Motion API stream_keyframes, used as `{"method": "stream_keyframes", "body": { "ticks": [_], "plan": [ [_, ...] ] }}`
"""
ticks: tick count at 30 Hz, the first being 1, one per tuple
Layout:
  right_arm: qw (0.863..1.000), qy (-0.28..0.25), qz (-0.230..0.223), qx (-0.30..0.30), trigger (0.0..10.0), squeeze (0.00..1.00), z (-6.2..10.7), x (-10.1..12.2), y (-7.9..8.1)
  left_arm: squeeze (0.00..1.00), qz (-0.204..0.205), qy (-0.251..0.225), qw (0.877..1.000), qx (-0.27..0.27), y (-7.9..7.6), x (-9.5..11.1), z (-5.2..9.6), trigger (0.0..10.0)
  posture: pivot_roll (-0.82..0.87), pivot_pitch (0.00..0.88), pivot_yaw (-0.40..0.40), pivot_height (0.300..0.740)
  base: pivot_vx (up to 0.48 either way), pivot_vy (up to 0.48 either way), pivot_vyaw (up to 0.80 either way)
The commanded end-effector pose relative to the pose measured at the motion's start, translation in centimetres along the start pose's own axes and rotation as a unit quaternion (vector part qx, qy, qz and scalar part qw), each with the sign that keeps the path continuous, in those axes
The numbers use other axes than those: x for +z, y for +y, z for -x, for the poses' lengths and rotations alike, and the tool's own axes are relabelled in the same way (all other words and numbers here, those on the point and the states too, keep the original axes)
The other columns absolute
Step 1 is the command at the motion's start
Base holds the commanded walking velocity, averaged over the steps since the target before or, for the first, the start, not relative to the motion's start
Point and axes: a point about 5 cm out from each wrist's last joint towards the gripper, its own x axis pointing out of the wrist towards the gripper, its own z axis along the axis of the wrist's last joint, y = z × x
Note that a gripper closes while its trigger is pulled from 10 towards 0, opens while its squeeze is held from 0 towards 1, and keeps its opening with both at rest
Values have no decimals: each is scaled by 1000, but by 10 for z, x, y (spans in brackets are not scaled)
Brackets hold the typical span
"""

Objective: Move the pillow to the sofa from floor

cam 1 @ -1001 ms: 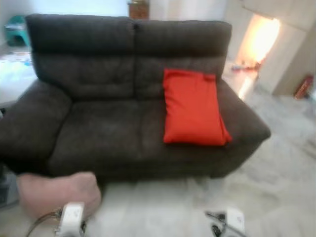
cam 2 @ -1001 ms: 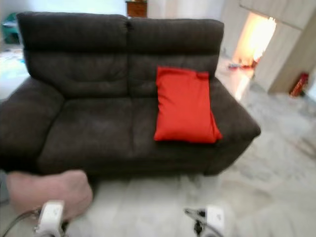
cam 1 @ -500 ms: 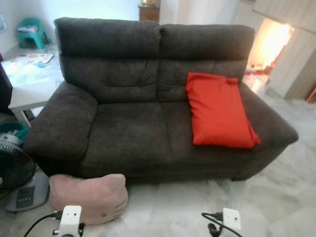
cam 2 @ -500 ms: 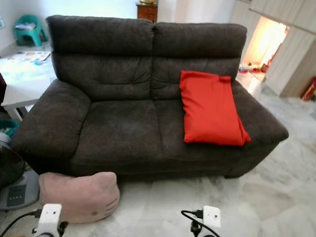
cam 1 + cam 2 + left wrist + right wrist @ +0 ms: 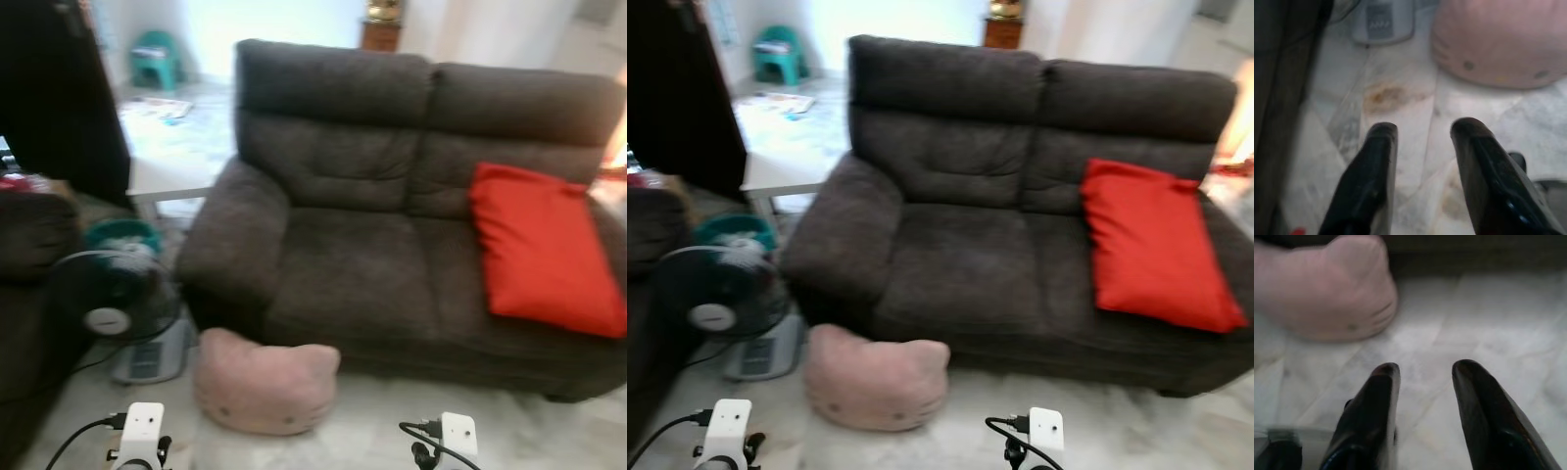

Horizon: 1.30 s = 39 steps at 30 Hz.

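Observation:
A pink cat-face pillow (image 5: 263, 382) lies on the pale floor against the front of the dark grey sofa (image 5: 362, 259), below its left seat. A red pillow (image 5: 544, 250) leans on the sofa's right seat. My left gripper (image 5: 1422, 132) is open above the marble floor, with the pink pillow (image 5: 1498, 44) a short way beyond its fingertips. My right gripper (image 5: 1422, 368) is open too, over bare floor, and the pink pillow (image 5: 1327, 289) lies ahead of it to one side. Nothing is between either pair of fingers.
A floor fan (image 5: 113, 304) stands left of the pillow, its base (image 5: 1382, 22) close by. A dark seat (image 5: 29, 284) fills the far left. A white low table (image 5: 789, 162) sits behind the sofa's left arm. A teal stool (image 5: 157, 57) stands far back.
The camera has swung left: sofa and red pillow shifted right in view, the pink pillow moved toward the centre, and the fan and the dark seat on the left came into view.

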Motion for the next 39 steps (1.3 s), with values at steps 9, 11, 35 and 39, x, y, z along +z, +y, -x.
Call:
{"method": "stream_keyframes", "body": {
  "ticks": [9,11,35,39],
  "plan": [
    [1000,-4,-4,7,10000,0,-1,4,4,0,-7,-7,1000,0,7,4,-1,10000,113,0,-72,740,0,0,0],
    [1000,-4,-4,7,10000,0,-2,4,5,0,-5,-6,1000,-3,7,4,-1,10000,113,0,-72,740,0,0,0],
    [1000,-1,-2,15,10000,0,-2,3,10,0,-11,-1,1000,-12,7,5,-2,10000,120,0,-71,740,153,0,124],
    [1000,-2,-7,14,10000,0,-2,3,11,0,-10,-2,1000,-13,6,5,-2,10000,120,0,-72,740,339,0,0]
  ]
}}
